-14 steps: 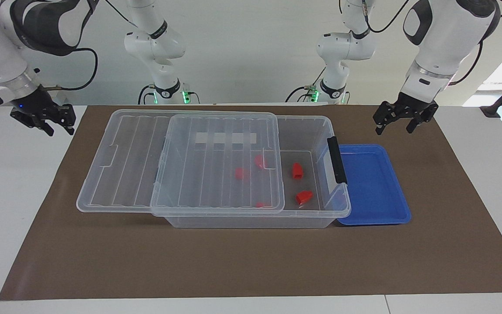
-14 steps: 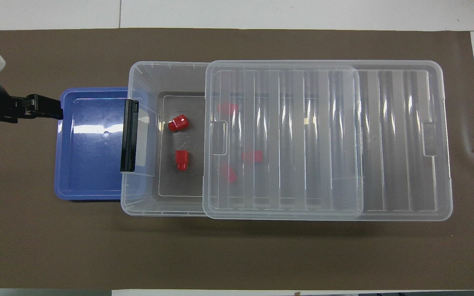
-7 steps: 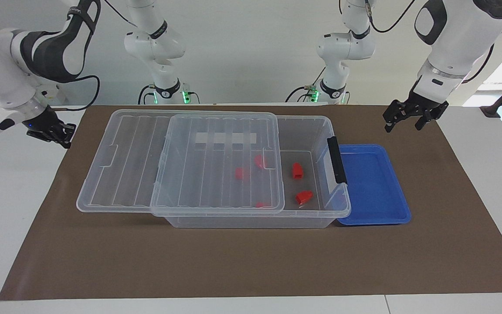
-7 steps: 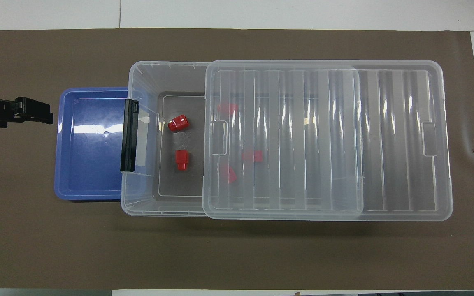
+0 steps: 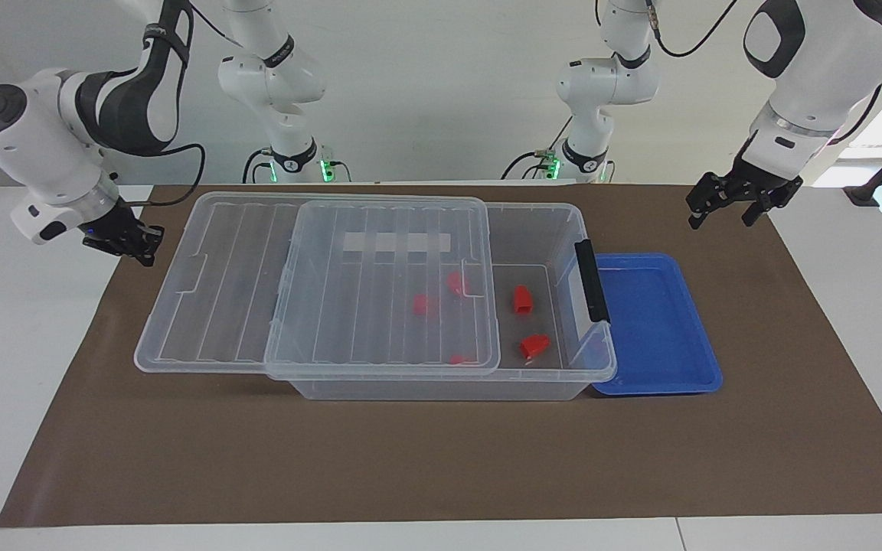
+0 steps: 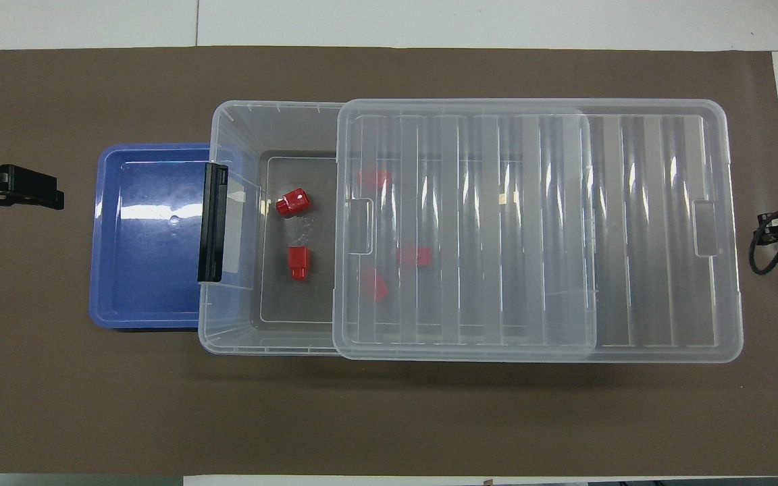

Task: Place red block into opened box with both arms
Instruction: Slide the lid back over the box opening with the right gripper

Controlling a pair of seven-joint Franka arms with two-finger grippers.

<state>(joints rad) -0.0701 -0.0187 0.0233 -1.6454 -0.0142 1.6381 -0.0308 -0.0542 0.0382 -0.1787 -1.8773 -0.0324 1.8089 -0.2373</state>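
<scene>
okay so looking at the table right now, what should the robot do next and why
Probably slide the lid back over the box, using the right gripper beside its overhanging end: the blue tray is bare, the red blocks lie inside, and neither gripper holds anything.

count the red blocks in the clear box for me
5 red blocks, all inside the box: two in the uncovered part, three seen through the slid-back lid at. More could be hidden under the lid.
</scene>
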